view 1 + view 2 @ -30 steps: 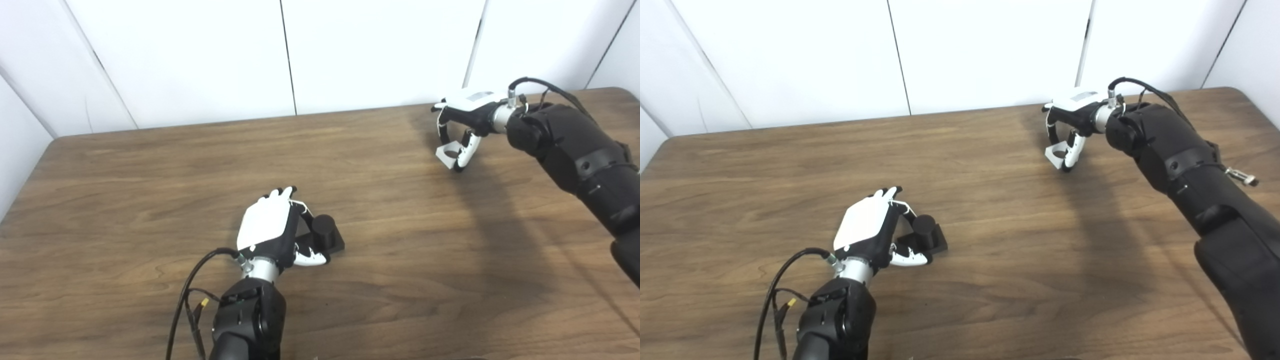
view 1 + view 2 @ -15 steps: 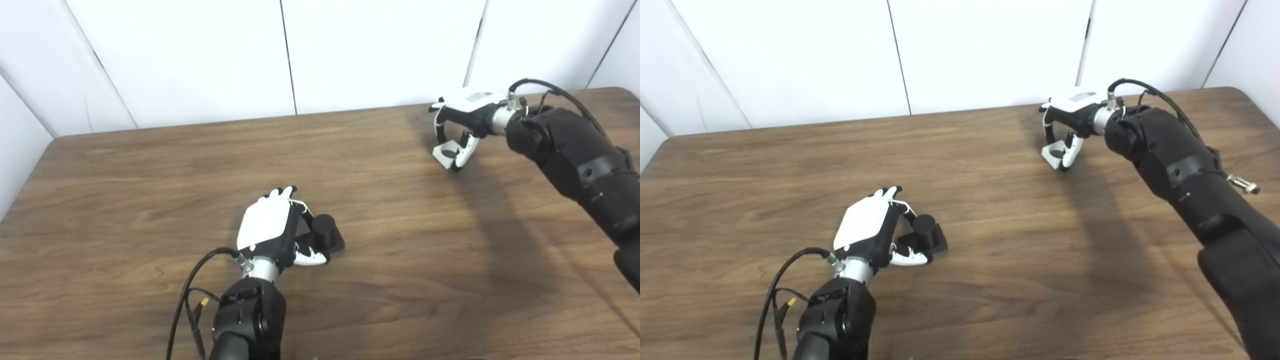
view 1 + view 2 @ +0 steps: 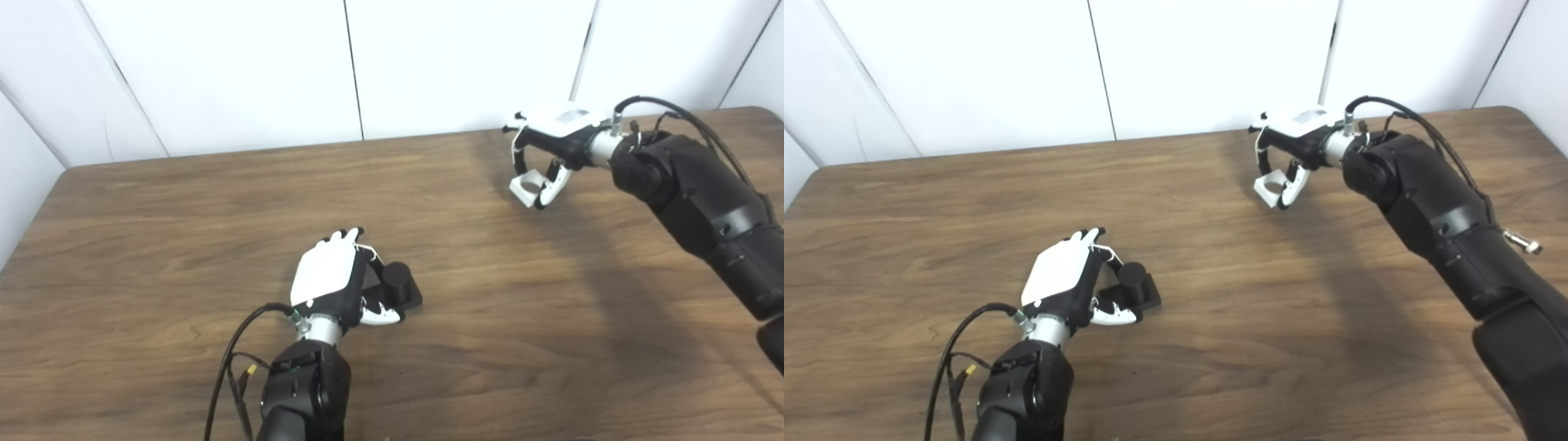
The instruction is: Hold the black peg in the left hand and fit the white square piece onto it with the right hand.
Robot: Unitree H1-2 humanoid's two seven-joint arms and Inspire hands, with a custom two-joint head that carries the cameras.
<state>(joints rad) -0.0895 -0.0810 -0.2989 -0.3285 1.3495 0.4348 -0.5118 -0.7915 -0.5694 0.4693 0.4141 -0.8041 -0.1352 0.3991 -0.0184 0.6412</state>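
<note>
Left eye view shows us our left hand [image 3: 331,278] low on the brown counter [image 3: 184,214], its fingers [image 3: 381,316] part open at the black peg [image 3: 397,286], which stands on its flat base. Our right hand [image 3: 551,144] is far off near the back wall, lifted up, fingers pinching the white square piece [image 3: 528,187] with its round hole.

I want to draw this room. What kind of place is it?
Probably a robot test room: a bare wooden table, plain white wall panels, and only a black peg and white square piece.
</note>
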